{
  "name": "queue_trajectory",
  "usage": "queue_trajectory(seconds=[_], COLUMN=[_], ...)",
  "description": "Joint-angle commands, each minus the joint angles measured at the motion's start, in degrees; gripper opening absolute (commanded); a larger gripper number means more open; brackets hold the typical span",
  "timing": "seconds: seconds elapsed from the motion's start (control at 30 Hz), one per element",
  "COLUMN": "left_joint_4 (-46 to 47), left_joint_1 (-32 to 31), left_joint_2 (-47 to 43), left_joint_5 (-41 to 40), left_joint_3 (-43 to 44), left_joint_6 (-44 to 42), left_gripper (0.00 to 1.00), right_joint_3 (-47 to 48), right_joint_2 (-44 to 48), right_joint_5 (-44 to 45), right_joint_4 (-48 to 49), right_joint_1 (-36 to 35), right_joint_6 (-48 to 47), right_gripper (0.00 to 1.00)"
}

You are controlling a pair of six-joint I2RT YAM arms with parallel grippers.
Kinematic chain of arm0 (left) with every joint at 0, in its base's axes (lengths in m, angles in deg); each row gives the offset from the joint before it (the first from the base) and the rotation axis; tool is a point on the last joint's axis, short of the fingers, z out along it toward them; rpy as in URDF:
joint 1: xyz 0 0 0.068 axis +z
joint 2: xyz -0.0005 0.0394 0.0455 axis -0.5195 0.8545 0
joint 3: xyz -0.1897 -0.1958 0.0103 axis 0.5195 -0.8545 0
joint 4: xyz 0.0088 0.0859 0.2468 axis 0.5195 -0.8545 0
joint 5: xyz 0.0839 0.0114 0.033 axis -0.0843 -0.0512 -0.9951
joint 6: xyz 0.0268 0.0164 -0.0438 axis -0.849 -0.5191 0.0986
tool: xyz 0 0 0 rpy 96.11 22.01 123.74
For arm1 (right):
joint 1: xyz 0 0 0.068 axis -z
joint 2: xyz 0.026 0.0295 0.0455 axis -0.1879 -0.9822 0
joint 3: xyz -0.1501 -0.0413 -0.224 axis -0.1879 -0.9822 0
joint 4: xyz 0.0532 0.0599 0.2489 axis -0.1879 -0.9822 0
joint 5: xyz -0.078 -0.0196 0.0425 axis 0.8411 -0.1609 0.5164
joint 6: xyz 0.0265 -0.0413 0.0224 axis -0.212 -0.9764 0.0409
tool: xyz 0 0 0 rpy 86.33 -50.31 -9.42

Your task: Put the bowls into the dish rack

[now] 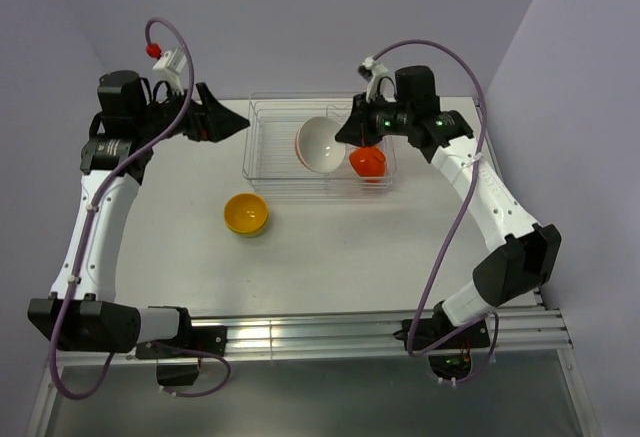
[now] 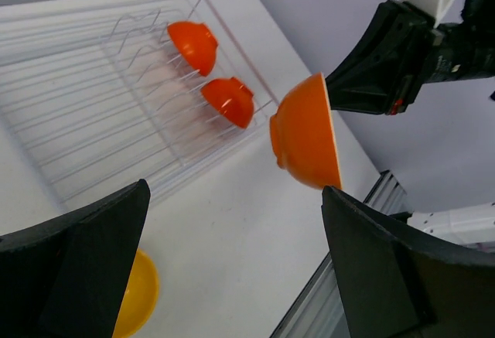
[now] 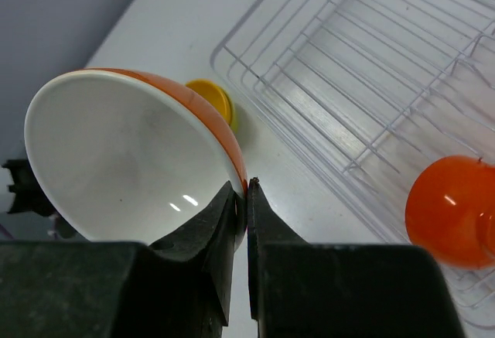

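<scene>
Right pincer (image 3: 243, 192) grips white-lined orange bowl (image 3: 131, 152) near dish rack (image 3: 352, 83).

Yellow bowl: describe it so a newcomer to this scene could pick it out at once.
Find the clear dish rack at the far middle of the table. On the tabletop just in front of its left end sits the yellow bowl, upright. It alone is yellow and rests on the table; the white-lined bowl is in the right hand, a red-orange bowl in the rack.
</scene>
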Motion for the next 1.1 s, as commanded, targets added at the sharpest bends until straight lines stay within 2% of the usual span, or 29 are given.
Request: queue_trajectory(seconds=[0.0, 0.17, 0.3, 0.63, 0.83, 1.07], left_joint_4=[4.18, 8.4, 8.58, 14.28, 19.12, 26.42], left_joint_1=[-4.58, -11.61, -15.05, -16.28, -16.46, -16.46], left_joint_2=[3.05, 5.95, 8.94, 11.58, 10.62, 7.37], left_joint_5=[-3.82, -9.71, -9.63, -5.5, -2.34, -2.86], left_joint_3=[6.05, 7.37, 7.11, 2.02, -1.85, -6.16], left_joint_6=[9.24, 14.35, 18.21, 28.4, 33.24, 37.64], left_gripper=[0.99, 0.99, 0.99, 0.99, 1.0, 1.0], right_joint_3=[0.54, -0.52, -0.52, -0.7, 0.09, -1.05], right_joint_2=[0.41, -1.88, -1.97, -2.23, -3.46, -2.94], right_joint_5=[-9.18, -14.73, -15.61, -14.12, -12.89, -12.8], right_joint_4=[5.86, 9.91, 10.62, 13.26, 12.82, 13.61], right_joint_1=[2.66, 4.94, 5.74, 6.0, 6.09, 6.0], right_joint_6=[9.38, 14.57, 14.93, 16.6, 16.34, 16.42], right_gripper=[0.0, 0.0, 0.0, 0.0, 0.0, 0.0])
